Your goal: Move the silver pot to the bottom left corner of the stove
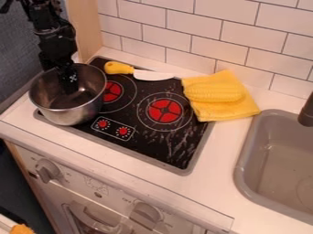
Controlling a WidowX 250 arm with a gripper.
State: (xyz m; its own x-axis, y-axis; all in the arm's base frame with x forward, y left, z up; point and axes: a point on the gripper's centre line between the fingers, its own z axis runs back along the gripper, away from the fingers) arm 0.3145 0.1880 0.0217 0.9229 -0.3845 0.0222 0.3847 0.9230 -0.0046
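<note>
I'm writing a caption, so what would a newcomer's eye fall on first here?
Probably the bright yellow cloth right of the stove, with a yellow corn cob on it. Next, the shiny silver pot at the stove's left, the black end effector hanging down into it.

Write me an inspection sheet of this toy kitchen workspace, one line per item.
Surface: black stove top with red burners, set in a white counter; pale streaks at its right front.
Job's things: silver pot at the stove's left side, overlapping its edge, covering the bottom left corner area.
Clutter: yellow-handled knife along the stove's back; toy corn on a yellow cloth at the stove's right edge.
Gripper: black gripper reaches down inside the pot's mouth; whether it grips cannot be told.
Cables: nothing seen.
Surroundings: white tiled wall behind, grey sink at right.
</note>
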